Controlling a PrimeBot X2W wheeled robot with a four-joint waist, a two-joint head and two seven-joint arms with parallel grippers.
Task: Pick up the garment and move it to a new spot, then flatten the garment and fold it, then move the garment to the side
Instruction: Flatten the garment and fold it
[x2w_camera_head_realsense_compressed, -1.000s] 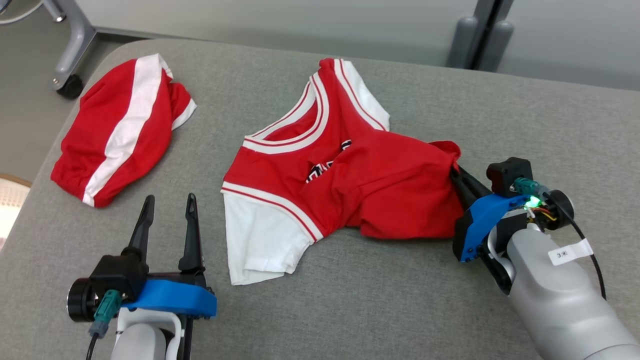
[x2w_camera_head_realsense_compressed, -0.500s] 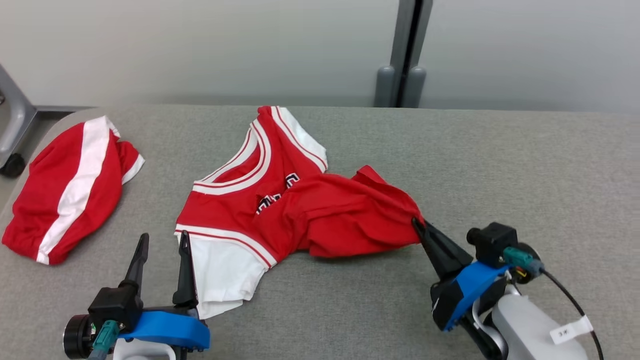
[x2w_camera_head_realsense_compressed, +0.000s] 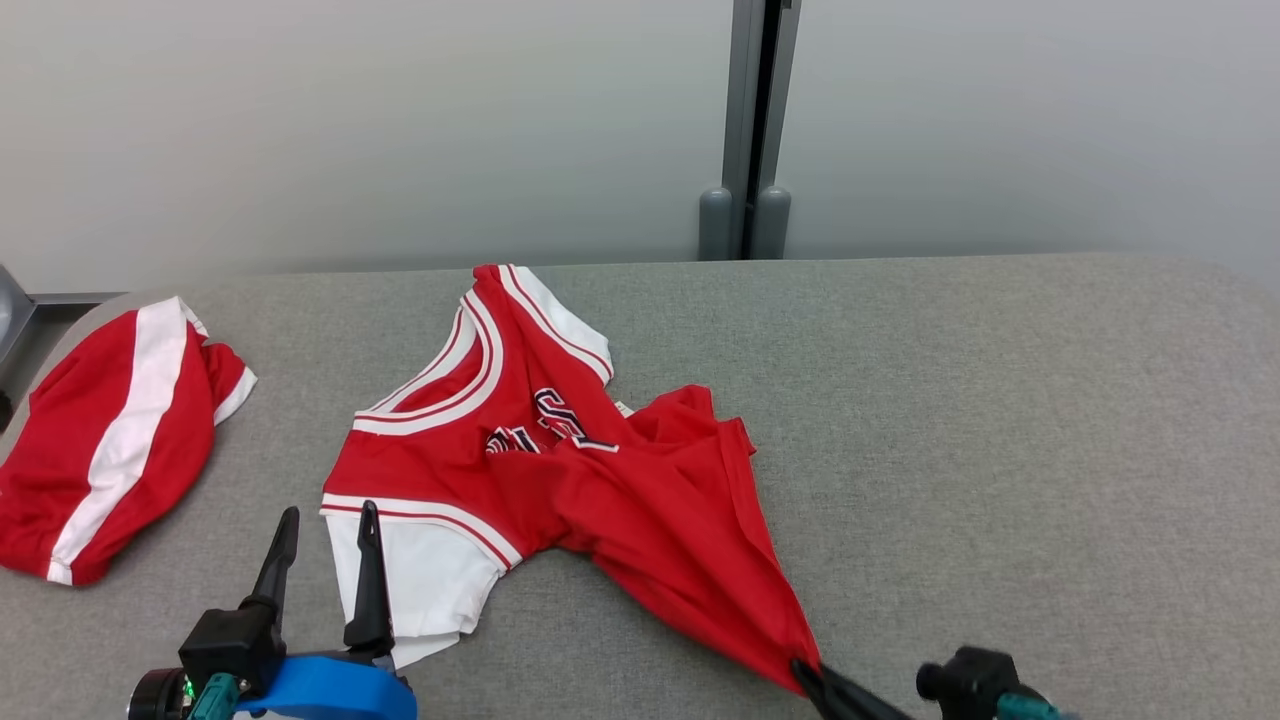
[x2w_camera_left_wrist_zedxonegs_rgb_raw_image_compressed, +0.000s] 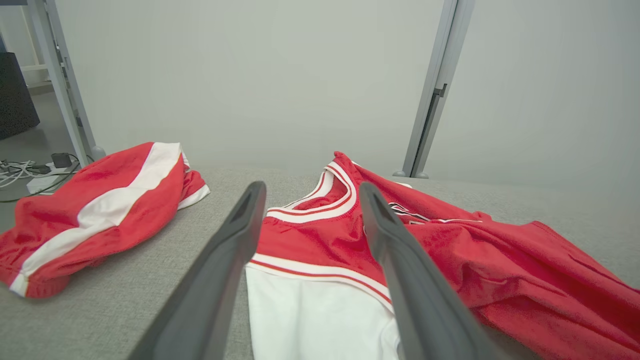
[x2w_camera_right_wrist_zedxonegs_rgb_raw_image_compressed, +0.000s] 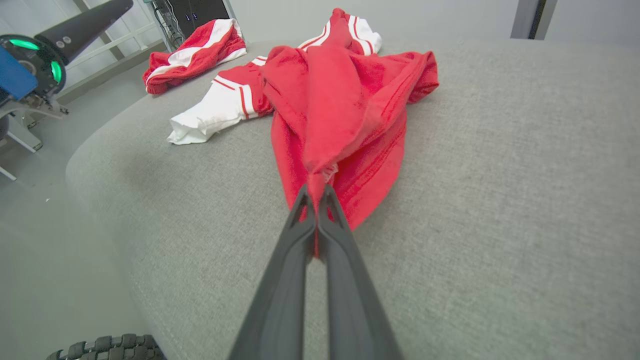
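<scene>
We log the left gripper (x2w_camera_head_realsense_compressed: 330, 512) low at our left, fingers (x2w_camera_left_wrist_zedxonegs_rgb_raw_image_compressed: 400, 260) spread wide and pointing forward. Right gripper (x2w_camera_right_wrist_zedxonegs_rgb_raw_image_compressed: 314, 192) low at our right, fingers pressed together, tips pinching the garment (x2w_camera_right_wrist_zedxonegs_rgb_raw_image_compressed: 340, 100) edge.

Table (x2w_camera_head_realsense_compressed: 1000, 420) in front of me: grey woven fabric top, rounded corners. Behind it, pale grey wall panels (x2w_camera_head_realsense_compressed: 350, 130), plain, under soft even light. A dark vertical post (x2w_camera_head_realsense_compressed: 745, 100) splits two panels, with two rounded grey feet (x2w_camera_head_realsense_compressed: 715, 225) at its base. Off my left: grey floor (x2w_camera_right_wrist_zedxonegs_rgb_raw_image_compressed: 40, 240), light metal frame leg (x2w_camera_left_wrist_zedxonegs_rgb_raw_image_compressed: 65, 90), dark cabinet (x2w_camera_left_wrist_zedxonegs_rgb_raw_image_compressed: 15, 100). White cables (x2w_camera_left_wrist_zedxonegs_rgb_raw_image_compressed: 15, 167) and a power strip (x2w_camera_left_wrist_zedxonegs_rgb_raw_image_compressed: 42, 183) lie on the floor beside the leg.
</scene>
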